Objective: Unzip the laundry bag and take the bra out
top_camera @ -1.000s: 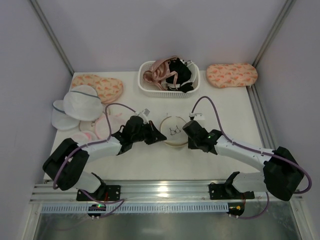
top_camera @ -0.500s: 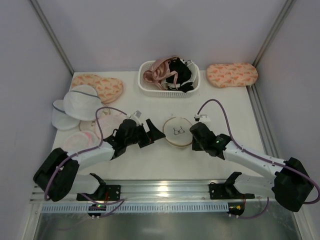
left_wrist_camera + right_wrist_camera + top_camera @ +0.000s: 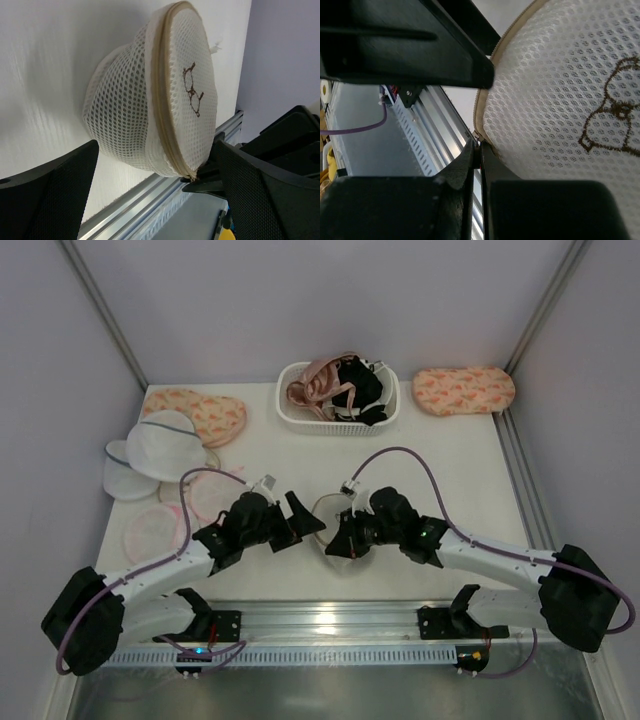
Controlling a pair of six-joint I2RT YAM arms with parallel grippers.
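- The laundry bag [image 3: 328,516] sits near the front edge of the white surface [image 3: 450,460], between the two arms and just behind the metal rail [image 3: 330,620].
- It is tipped up on its side. The flat face with the small dark glasses-like mark [image 3: 192,91] stands nearly upright, and the bulging mesh back rests against the surface.
- The tan zipper rim [image 3: 161,100] runs round the edge of that face. The mesh does not show what is inside.
- The right gripper [image 3: 479,150] has its jaws pressed together on the zipper rim at the bag's rail-side edge, pinching it right at the zip.
- The left gripper [image 3: 305,516] has its jaws spread wide, with one finger on either side of the bag and neither touching it.
- At the back of the surface, a white slotted basket [image 3: 300,418] holds pale pink bras [image 3: 315,380] and a black garment [image 3: 358,385].
- An orange patterned pouch [image 3: 463,390] lies to the right of the basket, and another [image 3: 195,412] lies at the back left.
- On the left side are white domed bags with grey trim [image 3: 165,448].
- In front of them lie pink-rimmed round mesh pouches [image 3: 150,525], partly under the left arm's cable.
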